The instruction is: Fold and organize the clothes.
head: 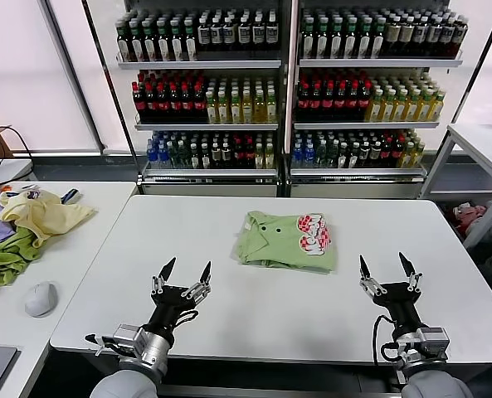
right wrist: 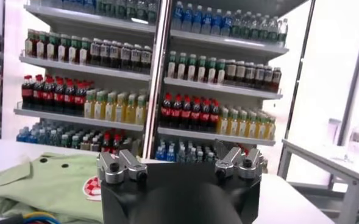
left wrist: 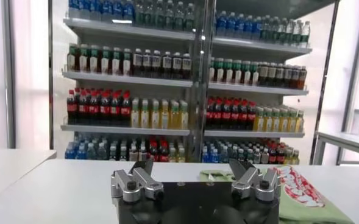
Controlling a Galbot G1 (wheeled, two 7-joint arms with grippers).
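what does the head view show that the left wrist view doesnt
Only the head view: the right gripper, open over the near edge of the table, and the pile of other clothes on the side table. Only the left wrist view: a higher shelf of blue and green bottles. Both: the folded polo shirt, the open left gripper and the drink shelves.

Polo shirt (head: 287,241): soft matt cotton-like cloth, light green, with a flat red-and-white print on its front; lies folded on the table. Table (head: 229,298): smooth white top, faint sheen, probably laminate. Left gripper (head: 182,274) and right gripper (head: 387,269), near the table's front edge: matt black fingers, brushed silvery metal knuckles. Shelving (head: 287,124) behind the table: pale painted metal, carrying glossy plastic-looking bottles (head: 204,99).
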